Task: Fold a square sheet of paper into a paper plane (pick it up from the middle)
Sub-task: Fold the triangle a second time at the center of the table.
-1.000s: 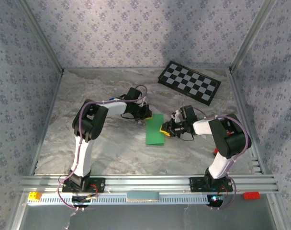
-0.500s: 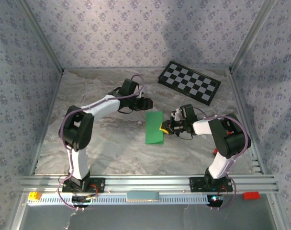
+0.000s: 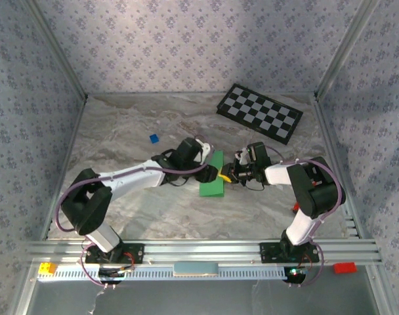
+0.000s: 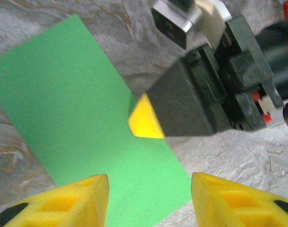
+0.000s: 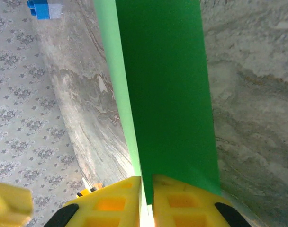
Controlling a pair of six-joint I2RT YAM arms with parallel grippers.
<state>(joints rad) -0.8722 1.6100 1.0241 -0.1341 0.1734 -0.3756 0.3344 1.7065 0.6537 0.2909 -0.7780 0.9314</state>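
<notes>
Moved in: left gripper (image 4: 148, 191) open over paper (image 4: 73, 104) | right gripper (image 5: 146, 184) pinching paper

The left pincer (image 4: 149, 189) and right pincer (image 5: 146, 194) crowd the green sheet (image 3: 211, 186) at centre; a checkerboard (image 3: 258, 113) blocks far right; the near surface (image 3: 160, 220) lies open.

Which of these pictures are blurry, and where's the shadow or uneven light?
Top view: sharp, a soft shadow darkens the back wall. Left wrist: the left gripper's fingers at the bottom are blurred. Right wrist: green paper shows a paler strip along its left side.
</notes>
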